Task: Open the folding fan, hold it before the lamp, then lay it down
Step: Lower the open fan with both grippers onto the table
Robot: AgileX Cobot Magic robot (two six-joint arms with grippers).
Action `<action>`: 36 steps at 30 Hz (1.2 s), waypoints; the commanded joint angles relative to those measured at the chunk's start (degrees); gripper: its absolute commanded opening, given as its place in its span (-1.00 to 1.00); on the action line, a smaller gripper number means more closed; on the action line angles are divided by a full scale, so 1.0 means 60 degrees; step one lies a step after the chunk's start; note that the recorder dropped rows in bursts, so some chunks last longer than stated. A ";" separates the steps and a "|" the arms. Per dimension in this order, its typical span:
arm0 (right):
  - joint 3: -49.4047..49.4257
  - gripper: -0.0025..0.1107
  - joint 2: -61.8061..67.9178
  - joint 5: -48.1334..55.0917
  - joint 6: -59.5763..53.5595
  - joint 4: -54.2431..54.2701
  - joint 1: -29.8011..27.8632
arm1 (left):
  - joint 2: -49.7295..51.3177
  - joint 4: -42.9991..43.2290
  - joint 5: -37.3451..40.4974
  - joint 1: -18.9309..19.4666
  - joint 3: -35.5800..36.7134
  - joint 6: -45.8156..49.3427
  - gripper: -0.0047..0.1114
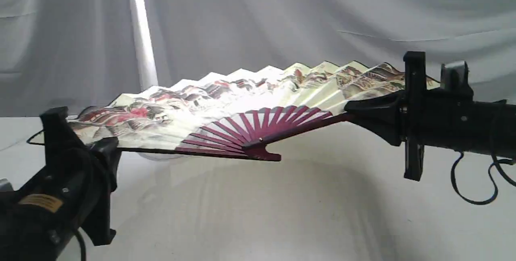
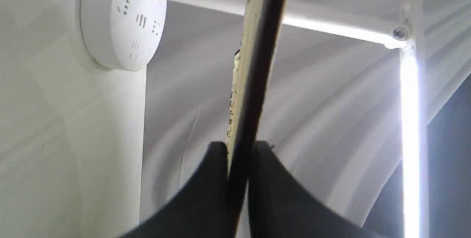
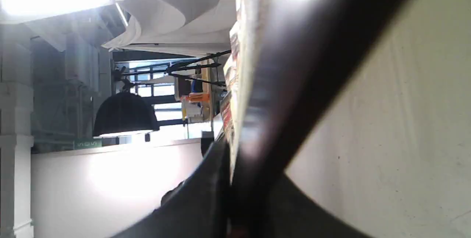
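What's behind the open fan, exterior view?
The lamp: its stem and flat head rise above the folding fan, white drape beyond. The fan covers the stem's foot and most of the base.

The folding fan (image 1: 242,91) is cream pleated paper painted with a landscape in red, black and grey-green, dark-edged along its zigzag rim, on maroon ribs (image 1: 258,126). The lamp (image 1: 142,39) is white. Both the left gripper (image 1: 108,146) and right gripper (image 1: 351,109) are black. The desk (image 1: 282,212) is off-white.

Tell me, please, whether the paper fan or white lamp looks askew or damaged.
Nothing looks damaged. The pleated cream paper fan, gripped at both ends, slopes up from the left gripper to the right gripper; the white desk lamp stands upright.
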 commanded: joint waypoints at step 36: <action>0.1321 -0.96 0.2856 0.1009 -0.2532 -0.0193 -0.3305 | 0.5078 -0.0848 -0.0822 -0.1420 -0.3860 -0.1200 -0.92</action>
